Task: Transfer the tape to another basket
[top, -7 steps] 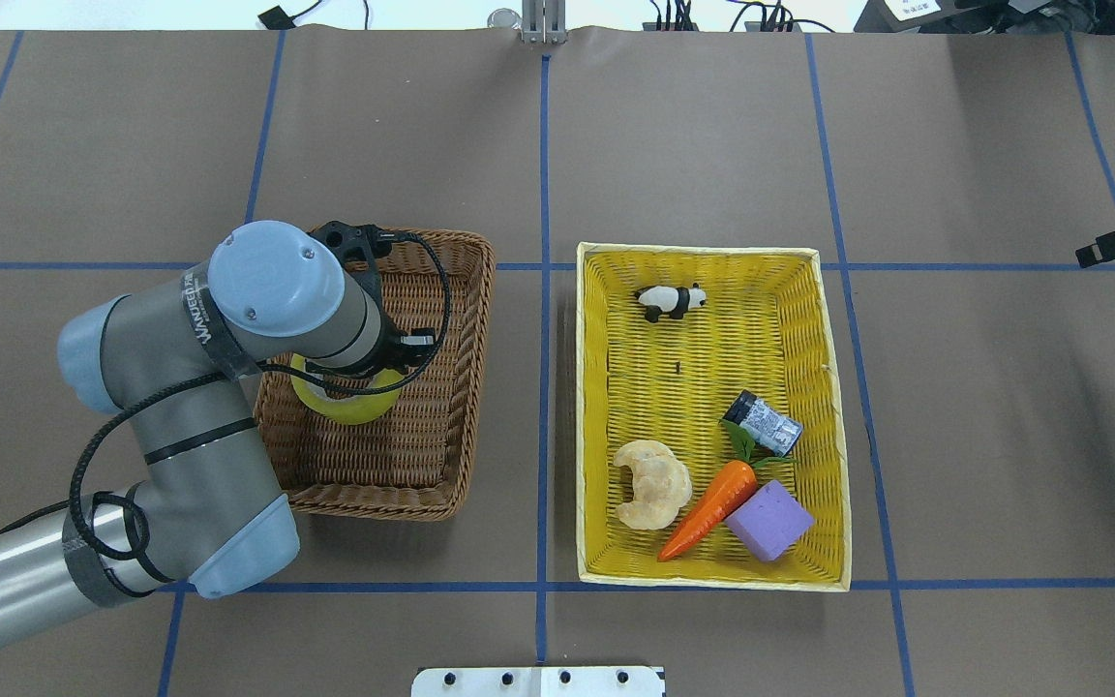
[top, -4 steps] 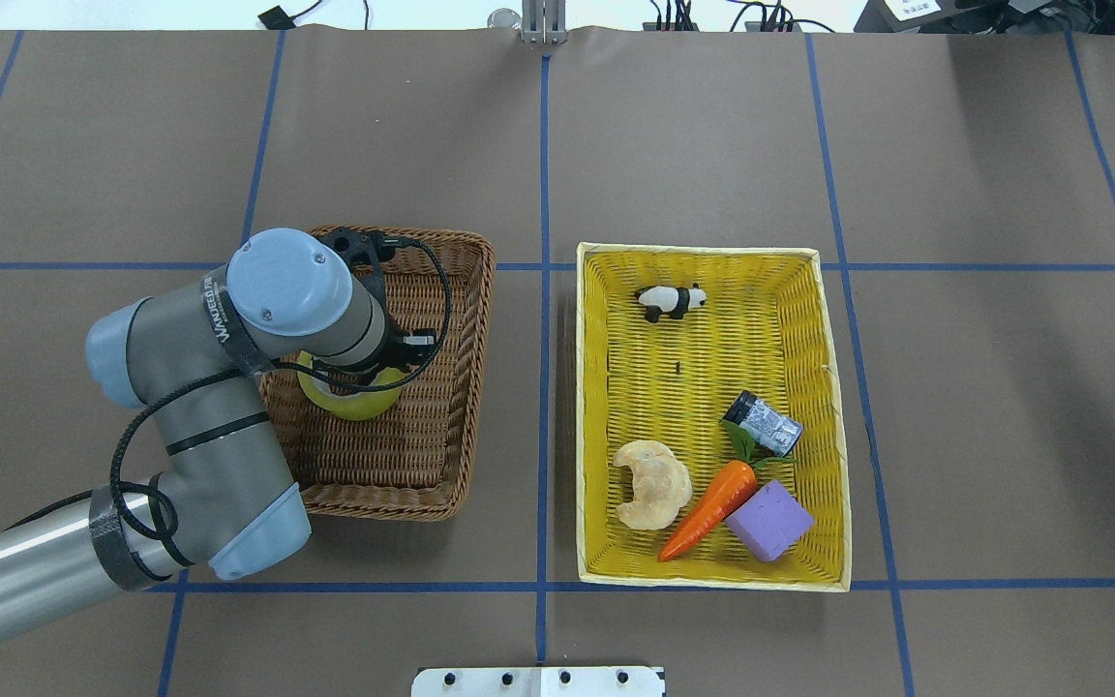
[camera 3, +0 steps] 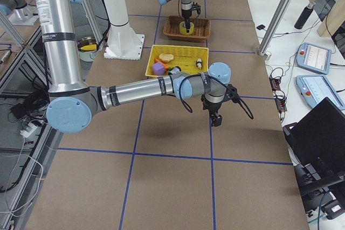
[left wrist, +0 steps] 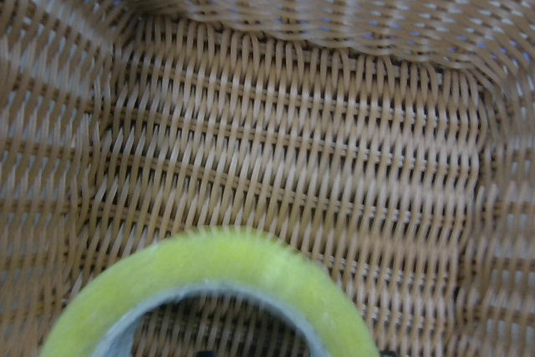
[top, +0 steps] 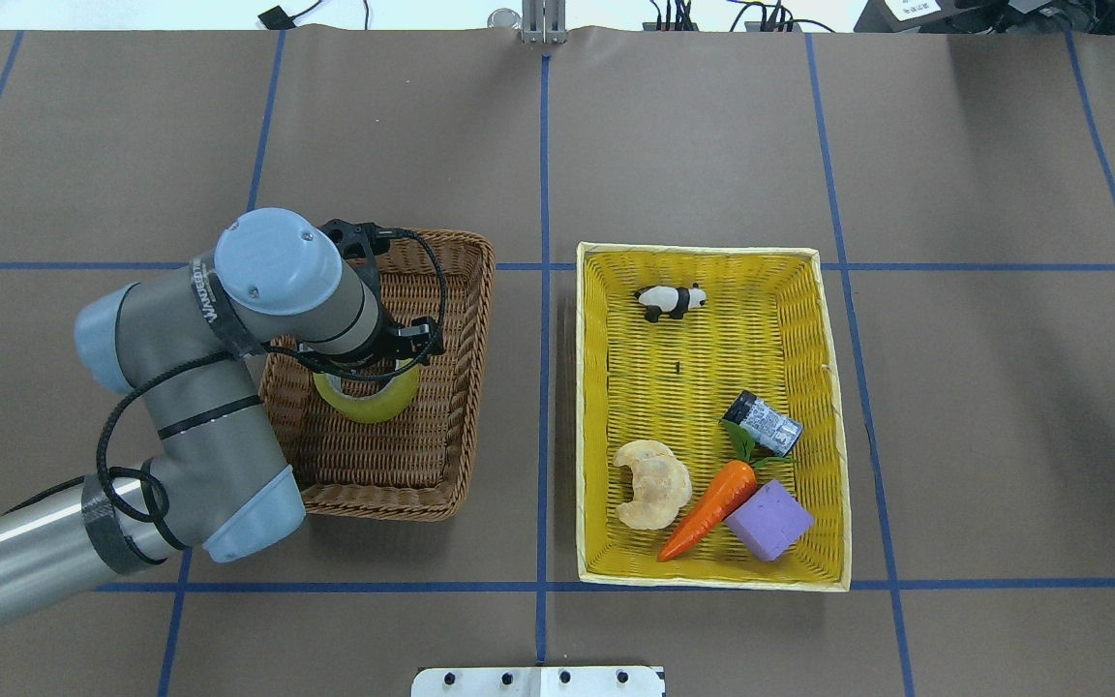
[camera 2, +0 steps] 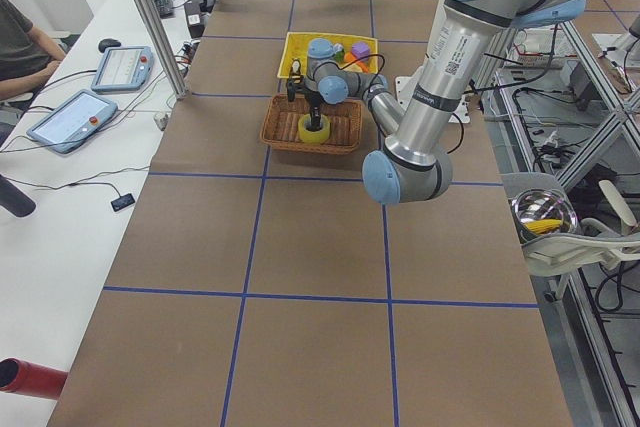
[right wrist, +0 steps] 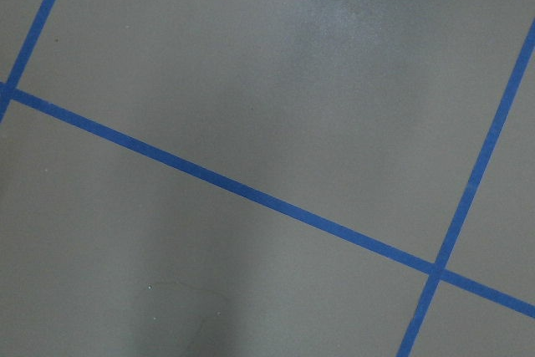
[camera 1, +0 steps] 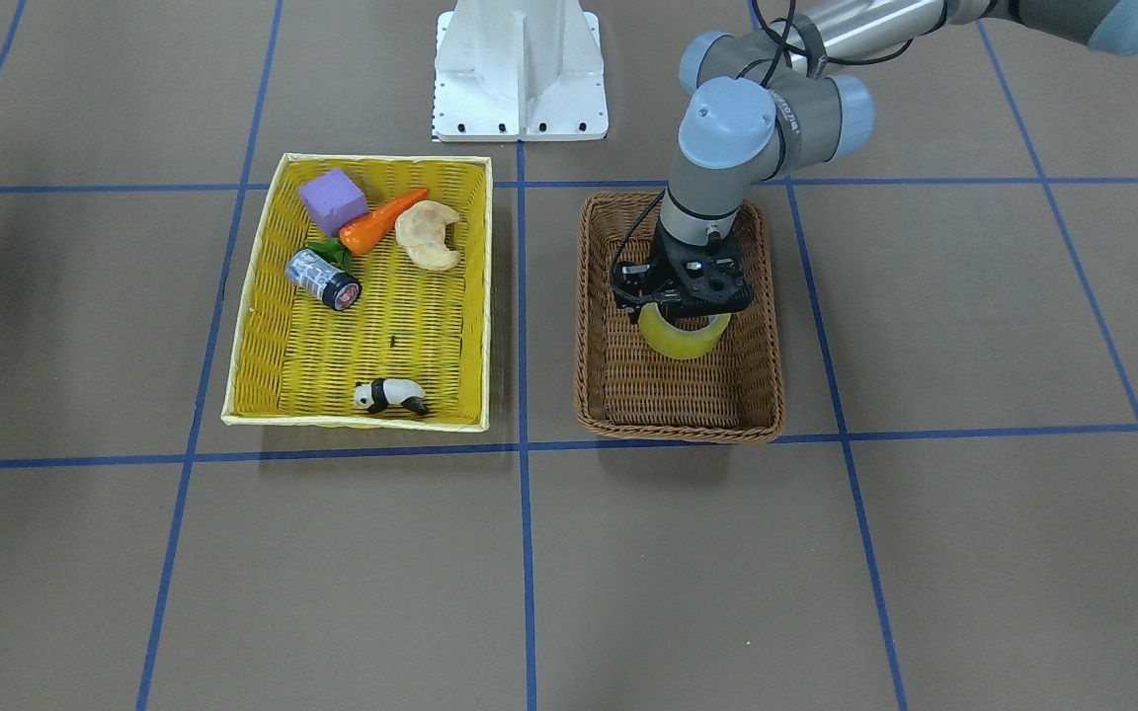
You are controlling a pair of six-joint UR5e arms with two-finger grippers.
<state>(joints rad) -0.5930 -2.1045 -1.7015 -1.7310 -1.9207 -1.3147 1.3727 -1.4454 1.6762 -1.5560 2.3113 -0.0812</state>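
The tape [top: 370, 404] is a yellowish roll inside the brown wicker basket [top: 476, 387]. It also shows in the front view [camera 1: 685, 341] and at the bottom of the left wrist view [left wrist: 219, 263]. My left gripper [camera 1: 685, 312] points down into the basket and is opening at the tape's upper rim. In the overhead view the wrist hides the left gripper's fingertips [top: 364, 373]. The tape rests on the basket floor. My right gripper [camera 3: 215, 120] hangs over bare table far to the right. I cannot tell whether it is open or shut.
The yellow tray-basket [top: 839, 407] stands right of the brown basket. It holds a toy panda [top: 671, 301], a small grey-and-black cylinder [top: 763, 423], a croissant [top: 652, 483], a carrot [top: 709, 509] and a purple block [top: 768, 521]. Blue tape lines grid the brown table.
My left arm has shifted, and the tape has moved slightly right. My right gripper has drawn back to the overhead view's right edge.
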